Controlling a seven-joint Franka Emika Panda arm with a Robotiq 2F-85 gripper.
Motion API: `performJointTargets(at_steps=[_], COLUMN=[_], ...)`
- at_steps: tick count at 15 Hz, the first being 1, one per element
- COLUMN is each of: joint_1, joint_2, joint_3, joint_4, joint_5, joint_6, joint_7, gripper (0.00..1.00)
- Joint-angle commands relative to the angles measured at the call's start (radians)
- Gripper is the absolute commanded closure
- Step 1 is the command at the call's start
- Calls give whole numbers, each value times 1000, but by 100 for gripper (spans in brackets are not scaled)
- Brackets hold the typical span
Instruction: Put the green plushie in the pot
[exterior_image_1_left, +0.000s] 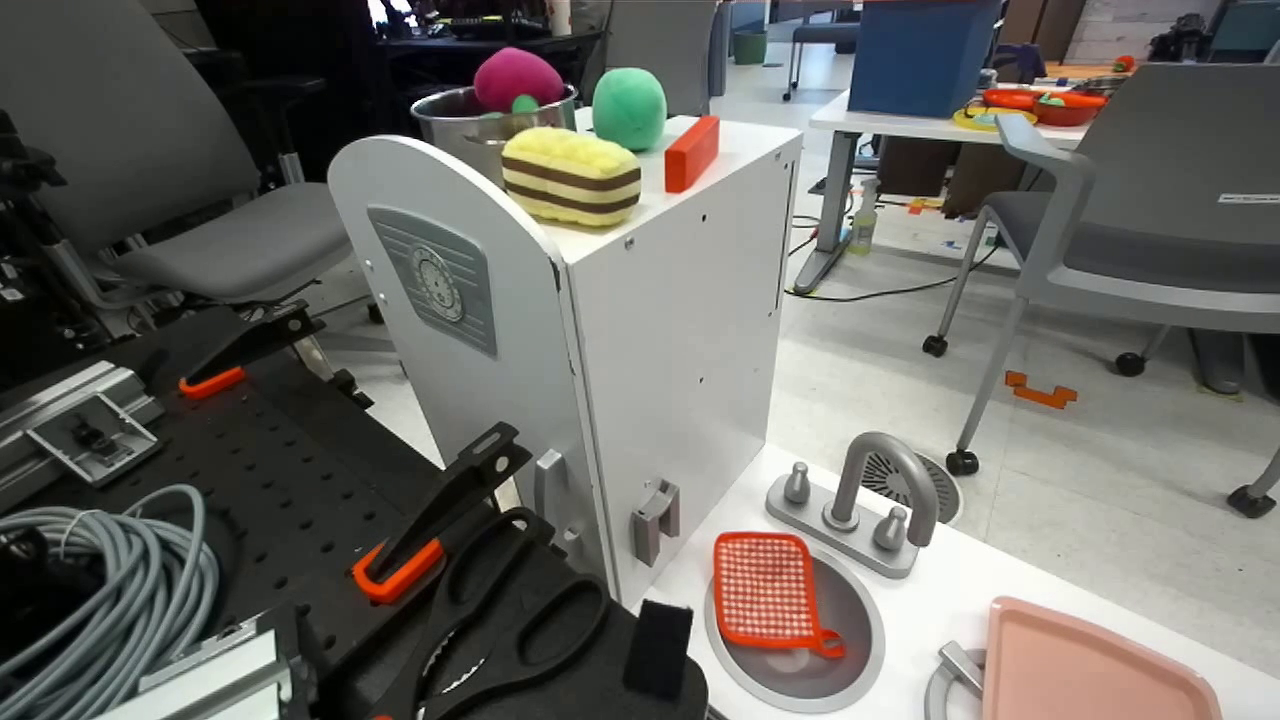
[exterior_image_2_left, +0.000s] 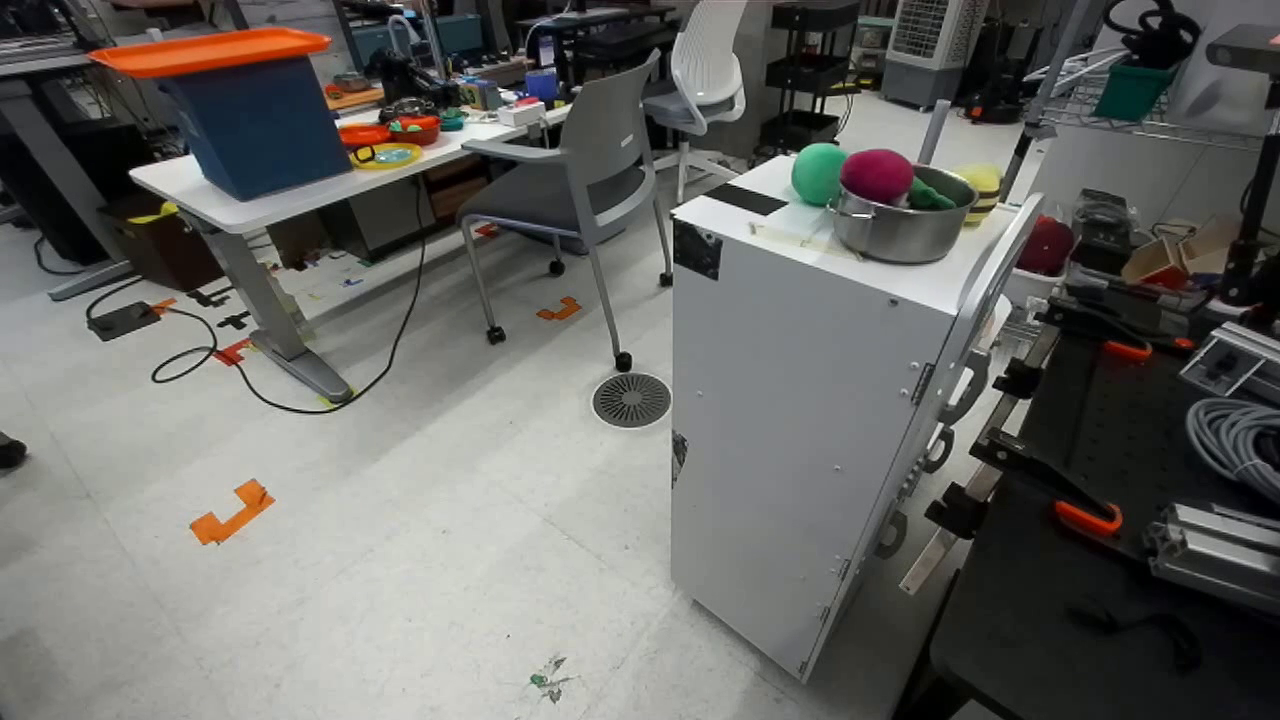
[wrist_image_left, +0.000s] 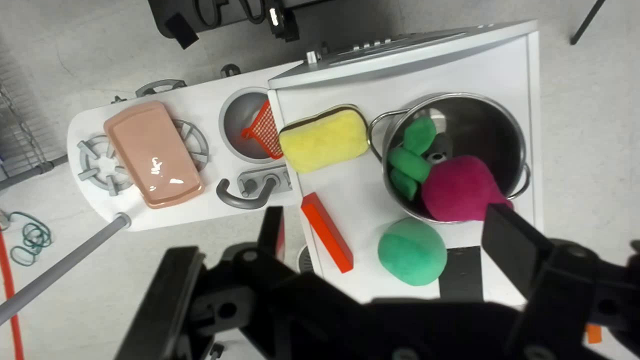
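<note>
The green plushie is a round, bright-green ball. It sits on the white cabinet top beside the pot in the wrist view (wrist_image_left: 412, 255) and in both exterior views (exterior_image_1_left: 629, 110) (exterior_image_2_left: 818, 175). The steel pot (wrist_image_left: 485, 125) stands on the same top and also shows in both exterior views (exterior_image_1_left: 460, 130) (exterior_image_2_left: 905, 235). A magenta plushie (wrist_image_left: 457, 187) with green leaf-like parts (wrist_image_left: 410, 162) lies in the pot. My gripper (wrist_image_left: 384, 217) is open and empty, its fingers wide apart above the cabinet top. The plushie appears between them, below. The gripper is out of both exterior views.
A yellow striped block (wrist_image_left: 327, 140) lies beside the pot handle. A red-orange block (wrist_image_left: 327, 232) lies near the cabinet edge, left of the plushie. A raised grey panel (exterior_image_1_left: 450, 270) borders one side of the top. A faucet (wrist_image_left: 250, 197) and sink stand lower, alongside.
</note>
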Motion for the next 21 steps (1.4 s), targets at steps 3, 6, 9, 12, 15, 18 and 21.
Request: performJointTargets(at_steps=[3,6,9,12,15,18,21], joint_1=[-31,-38,-45,-36,-34,-29,-22], joint_2=[78,117,146,166,188,210,234], joint_3=[1,-2,2,-5,-9,-15,-20], joint_4=[-11,5,17,25,34,49,85], joint_5=[-82,-87,-113,-89,-105,-81,-5], joint_6=[137,192,240,257,267,264,251], joint_7=[172,285,435,524,588,606,573], gripper=[0,0,0,0,0,0,0])
